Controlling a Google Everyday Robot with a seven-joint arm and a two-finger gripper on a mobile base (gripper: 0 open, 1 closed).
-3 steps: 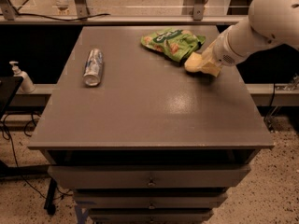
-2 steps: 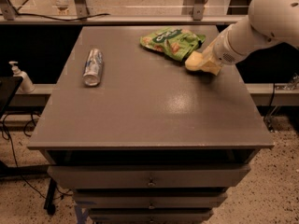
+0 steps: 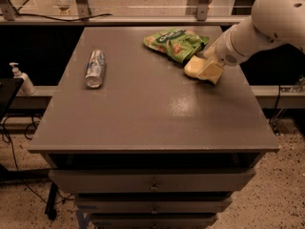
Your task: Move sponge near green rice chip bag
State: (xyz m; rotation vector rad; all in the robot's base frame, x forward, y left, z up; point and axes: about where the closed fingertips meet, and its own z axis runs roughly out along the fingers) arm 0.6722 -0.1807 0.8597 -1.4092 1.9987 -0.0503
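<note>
The green rice chip bag [image 3: 174, 43] lies flat at the back right of the grey table [image 3: 143, 113]. The pale yellow sponge [image 3: 191, 68] sits on the table right at the bag's near right edge, touching or almost touching it. My gripper [image 3: 208, 71] comes in from the right on the white arm [image 3: 259, 25] and is down at the sponge, covering its right part. I cannot tell how the gripper stands on the sponge.
A silver-blue can [image 3: 94, 68] lies on its side at the table's left. The table has drawers below [image 3: 152, 180]. A soap dispenser [image 3: 22, 79] stands on a ledge to the left. A rail runs behind the table.
</note>
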